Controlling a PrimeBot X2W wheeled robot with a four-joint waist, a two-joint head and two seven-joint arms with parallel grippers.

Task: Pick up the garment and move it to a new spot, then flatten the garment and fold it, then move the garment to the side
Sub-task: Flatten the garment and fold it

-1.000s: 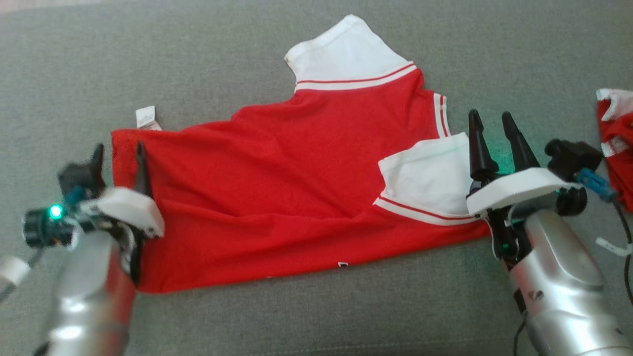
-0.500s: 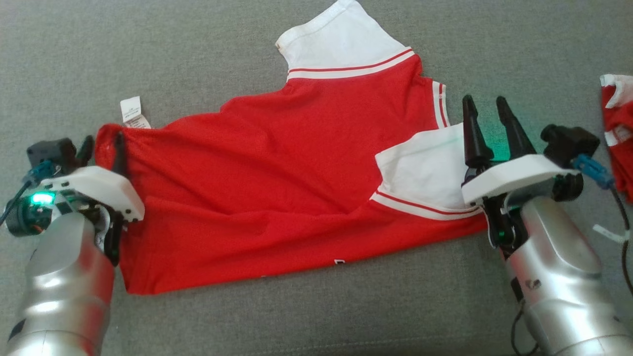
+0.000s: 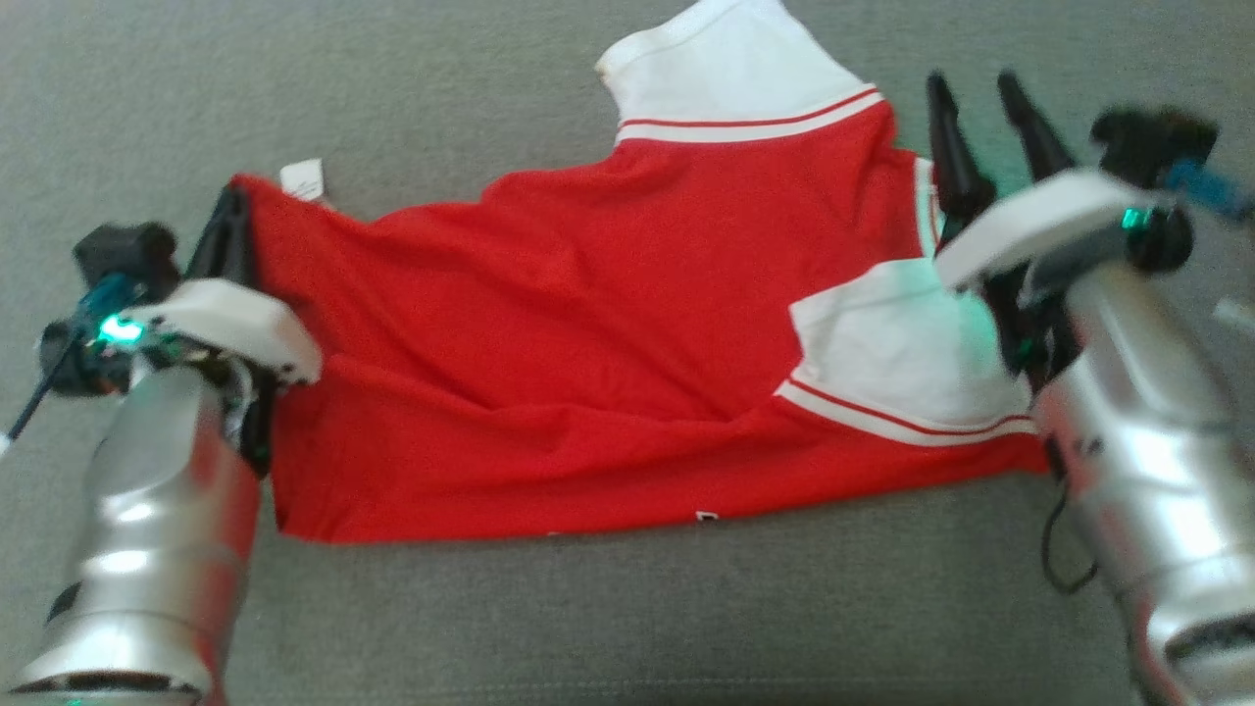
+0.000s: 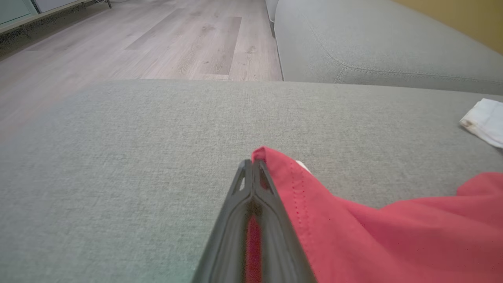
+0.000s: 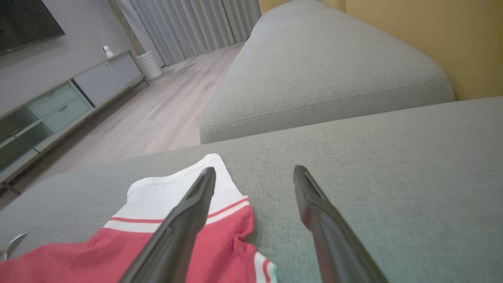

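Note:
The garment [image 3: 608,333] is a red shirt with white, red-striped sleeves, spread across the grey sofa seat. My left gripper [image 3: 230,211] is shut on its far left hem corner; in the left wrist view the red cloth [image 4: 353,228] runs between the closed fingers [image 4: 253,184]. My right gripper [image 3: 976,88] stands open, raised beside the shirt's right edge near the collar. In the right wrist view the open fingers [image 5: 196,196] hang over the white sleeve [image 5: 177,192] and bare cushion, nothing between them.
A white care label [image 3: 302,179] pokes out by the left hem corner. The grey sofa seat [image 3: 627,608] runs on all sides, with a back cushion [image 5: 322,74] beyond. Wood floor [image 4: 137,43] lies past the seat's edge.
My left gripper closed on the shirt's hem corner. My right arm moved forward along the shirt's right edge, still open. The head camera shifted, and the other red cloth at far right left the picture.

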